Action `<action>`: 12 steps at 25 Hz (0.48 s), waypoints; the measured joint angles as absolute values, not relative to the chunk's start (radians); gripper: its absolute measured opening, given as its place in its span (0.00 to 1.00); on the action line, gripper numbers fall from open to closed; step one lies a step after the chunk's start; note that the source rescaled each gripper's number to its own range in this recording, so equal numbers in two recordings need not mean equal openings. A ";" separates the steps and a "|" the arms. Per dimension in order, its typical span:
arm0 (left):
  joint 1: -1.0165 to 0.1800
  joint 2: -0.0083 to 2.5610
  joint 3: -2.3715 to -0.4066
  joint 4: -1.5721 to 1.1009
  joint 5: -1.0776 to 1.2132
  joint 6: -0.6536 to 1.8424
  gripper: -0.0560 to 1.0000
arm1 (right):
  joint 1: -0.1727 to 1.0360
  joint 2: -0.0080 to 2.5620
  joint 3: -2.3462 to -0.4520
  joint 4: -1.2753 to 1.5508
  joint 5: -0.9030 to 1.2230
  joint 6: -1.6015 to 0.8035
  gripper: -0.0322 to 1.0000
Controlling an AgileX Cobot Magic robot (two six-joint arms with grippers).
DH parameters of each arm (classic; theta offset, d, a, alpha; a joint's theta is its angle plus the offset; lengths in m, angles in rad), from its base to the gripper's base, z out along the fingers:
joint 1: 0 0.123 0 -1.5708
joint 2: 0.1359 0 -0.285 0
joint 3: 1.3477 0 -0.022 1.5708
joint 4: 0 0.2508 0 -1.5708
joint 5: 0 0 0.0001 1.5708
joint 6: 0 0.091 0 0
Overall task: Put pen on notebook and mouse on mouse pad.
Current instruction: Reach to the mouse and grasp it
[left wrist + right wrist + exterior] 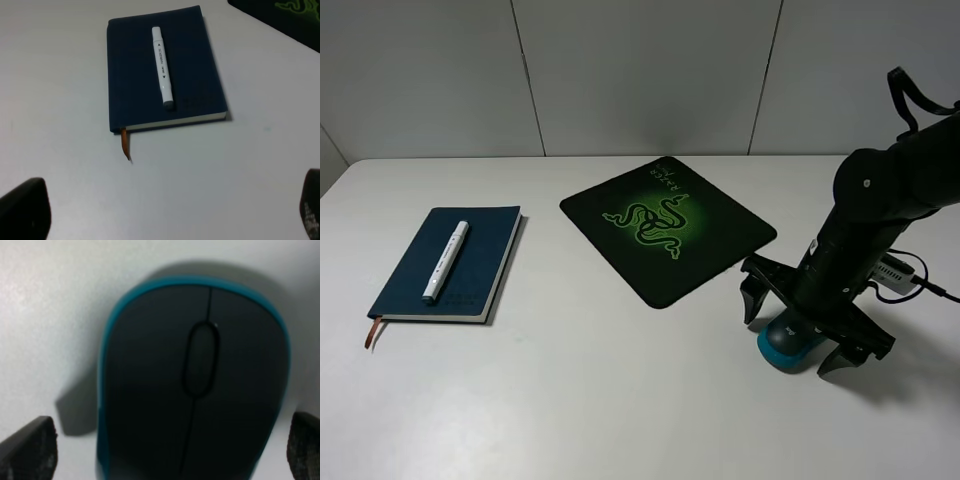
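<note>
The white pen [446,260] lies lengthwise on the navy notebook [480,262] at the left of the table; the left wrist view shows the pen [162,67] on the notebook [130,75]. My left gripper [167,212] hovers open short of the notebook, out of the high view. The black mouse pad [720,250] with its green logo sits in the middle. The teal-sided mouse [788,342] rests on the bare table right of the pad. My right gripper [798,328] is lowered over the mouse [195,390], open, one finger on either side, not touching.
The notebook's brown ribbon [370,330] trails toward the front edge. A black cable [920,285] runs off behind the right arm. A corner of the mouse pad [280,20] shows in the left wrist view. A panelled wall stands behind the white table [600,400].
</note>
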State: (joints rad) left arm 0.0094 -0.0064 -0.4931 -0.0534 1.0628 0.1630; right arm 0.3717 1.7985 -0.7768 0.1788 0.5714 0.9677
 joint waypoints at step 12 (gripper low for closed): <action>0.009 -0.006 -0.493 -0.053 1.063 0.163 1.00 | 0.372 1.818 -0.777 0.174 0.585 0.971 0.55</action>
State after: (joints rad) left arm 0.0094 -0.0064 -0.4931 -0.0534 1.0628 0.1630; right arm 0.3717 1.8180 -0.7765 0.1736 0.5849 0.9712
